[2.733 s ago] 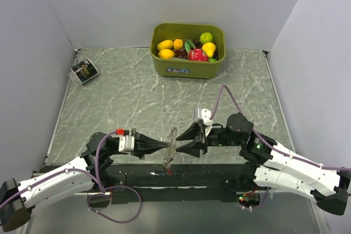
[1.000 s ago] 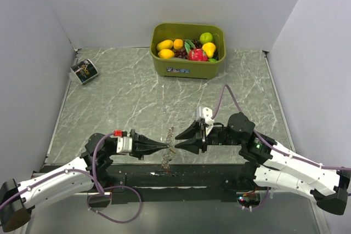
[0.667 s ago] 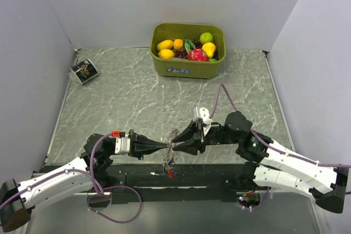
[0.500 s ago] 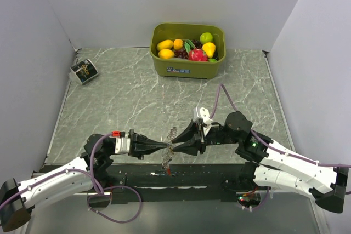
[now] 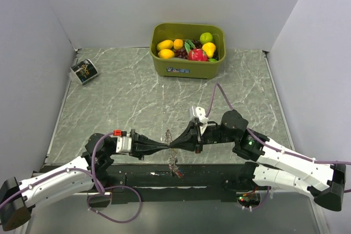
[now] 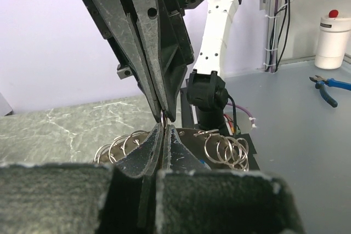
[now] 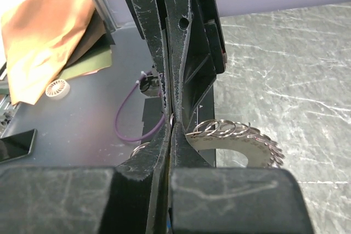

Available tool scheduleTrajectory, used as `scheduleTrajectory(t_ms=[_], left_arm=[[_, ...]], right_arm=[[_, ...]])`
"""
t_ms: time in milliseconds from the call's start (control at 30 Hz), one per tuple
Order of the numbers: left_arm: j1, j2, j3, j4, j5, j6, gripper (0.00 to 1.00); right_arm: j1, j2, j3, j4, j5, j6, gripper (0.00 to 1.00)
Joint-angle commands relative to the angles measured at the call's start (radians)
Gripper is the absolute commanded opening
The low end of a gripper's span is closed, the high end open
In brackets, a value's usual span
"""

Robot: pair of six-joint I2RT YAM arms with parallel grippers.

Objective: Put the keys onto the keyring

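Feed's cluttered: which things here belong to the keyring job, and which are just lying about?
Job: grey metal chain of small rings; left hand and right hand, both pinched shut on it.
Lying about: green plastic bin of toy fruit; small printed mug.

The right fingers [image 5: 185,138], wide apart before, are now closed and have moved leftwards to meet the tips of the left fingers [image 5: 151,146] at the keyring [image 5: 174,164], whose hanging part dangles lower.
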Motion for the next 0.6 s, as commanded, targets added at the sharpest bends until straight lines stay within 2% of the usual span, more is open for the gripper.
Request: scheduleTrajectory(t_ms=[0,100,167,300,567], left_arm=[[-0.006,-0.025,0.045,0.006,-0.004,0.037,0.01],[-0.006,-0.031,0.077,-0.112,-0.009,0.074,0.02],[-0.004,-0.030,0.116,-0.176,-0.020,0.088,0.08],[-0.004,-0.031,0.174,-0.369,-0.033,0.157,0.27],[-0.006,0.060,0.346,-0.678,-0.032,0.252,0.41]], right_arm=[[0.007,-0.010,0.051,-0.033,0.031,-0.018,0.00],[0.005,-0.023,0.062,-0.088,0.065,-0.061,0.00],[0.007,-0.024,0.074,-0.128,0.079,-0.090,0.00],[0.005,-0.001,0.123,-0.240,0.086,-0.148,0.00],[0.007,0.049,0.172,-0.363,0.112,-0.220,0.00]])
